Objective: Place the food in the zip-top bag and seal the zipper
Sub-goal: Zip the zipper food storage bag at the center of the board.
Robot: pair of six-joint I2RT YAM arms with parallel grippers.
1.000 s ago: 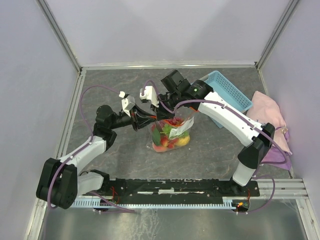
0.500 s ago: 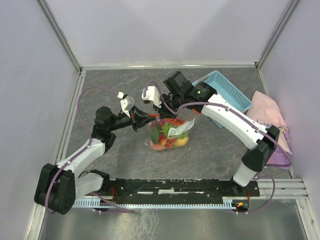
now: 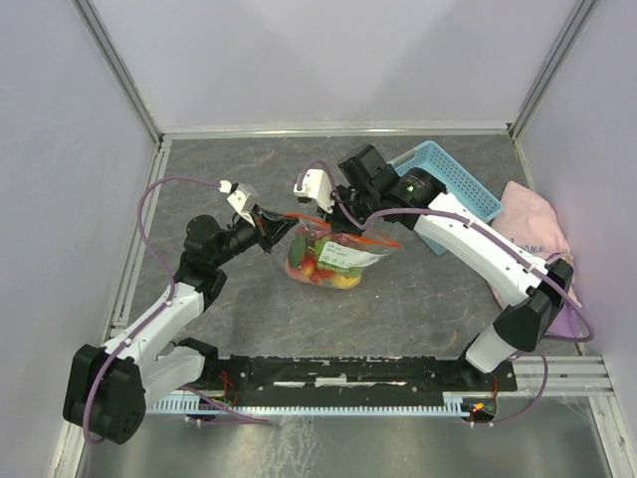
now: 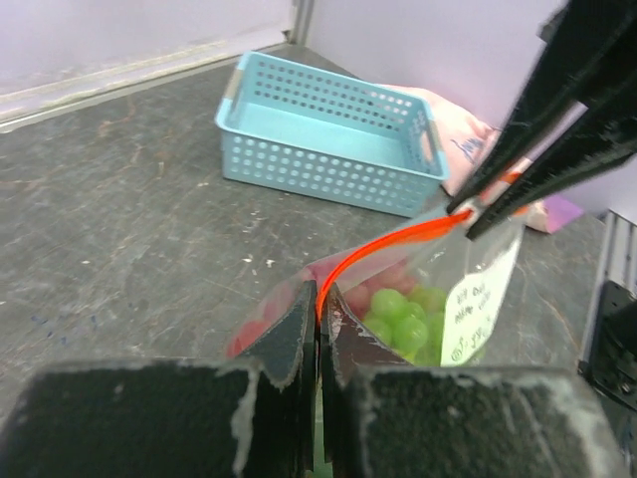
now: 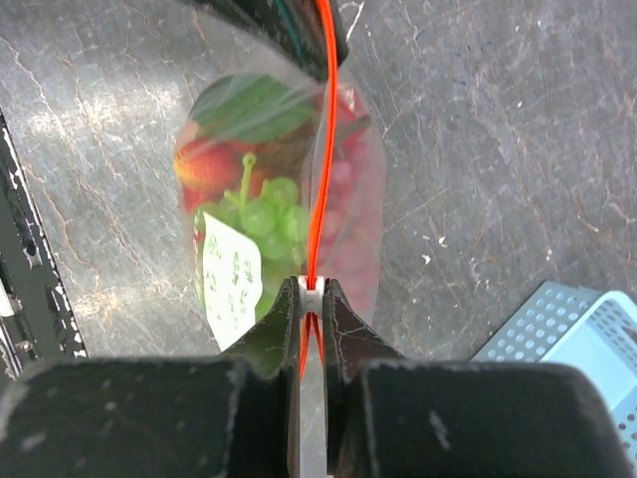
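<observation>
The zip-top bag hangs low over the table, stretched between my two grippers, with the food inside it. Green grapes, a red strawberry and a green leaf show through the plastic. The orange-red zipper runs taut from one gripper to the other. My left gripper is shut on the zipper's left end. My right gripper is shut on the white slider. From above, the left gripper and right gripper hold the bag's mouth.
A light blue slatted basket stands behind the right arm, also in the left wrist view. A pink cloth lies at the right wall. The arms' black base rail runs along the near edge.
My left gripper has shut on the zipper's end and drawn it left. The bag has shifted and its mouth is now pulled straight between the two grippers. The right gripper kept its hold.
</observation>
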